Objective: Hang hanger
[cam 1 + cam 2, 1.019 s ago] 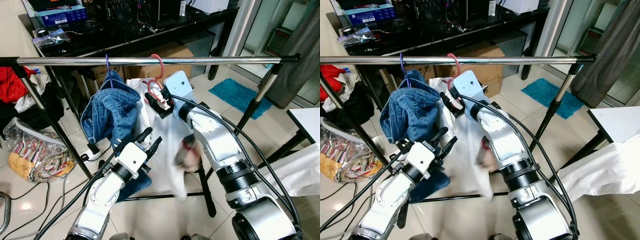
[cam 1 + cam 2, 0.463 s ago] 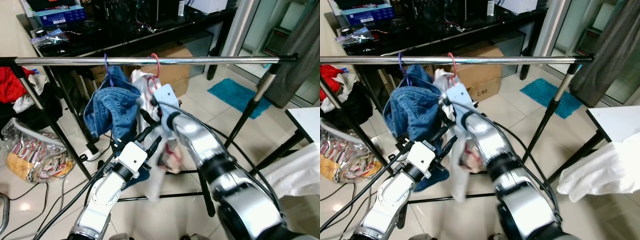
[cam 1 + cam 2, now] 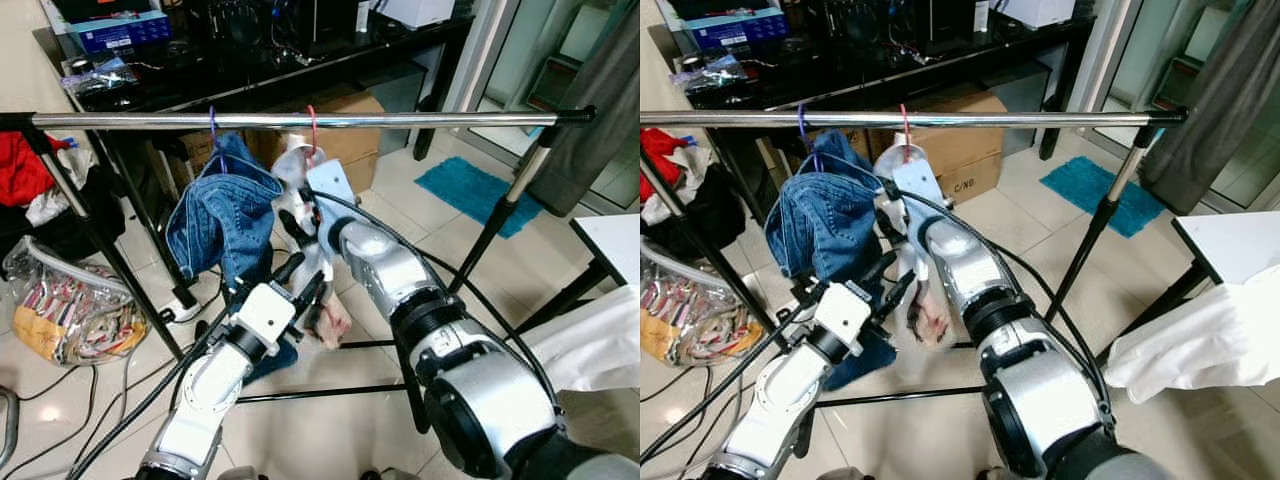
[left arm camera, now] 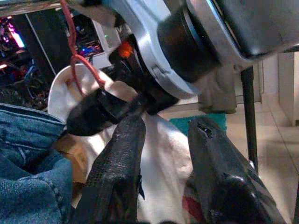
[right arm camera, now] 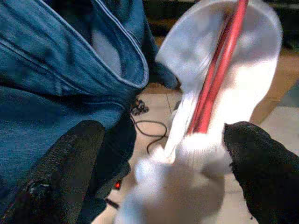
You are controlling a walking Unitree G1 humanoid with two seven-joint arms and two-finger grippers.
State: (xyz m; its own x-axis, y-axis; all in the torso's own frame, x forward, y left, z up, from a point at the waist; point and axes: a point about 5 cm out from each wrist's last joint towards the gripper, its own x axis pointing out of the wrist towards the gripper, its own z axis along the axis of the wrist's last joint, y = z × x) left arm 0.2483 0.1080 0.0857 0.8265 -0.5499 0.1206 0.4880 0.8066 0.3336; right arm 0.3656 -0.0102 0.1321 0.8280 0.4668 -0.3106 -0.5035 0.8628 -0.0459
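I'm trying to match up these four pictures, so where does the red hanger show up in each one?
Left eye view: red hanger, hook over the chrome rail, right of the blue jeans.
Right eye view: same hook on the rail, above the white garment.
Left wrist view: red wire near the top edge.
Right wrist view: red bar against white cloth.
Shared landmark: the blue jeans.

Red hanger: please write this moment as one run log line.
red hanger: hooked on rail | white shirt: hanging on it | jeans: beside | right gripper: open | left gripper: open
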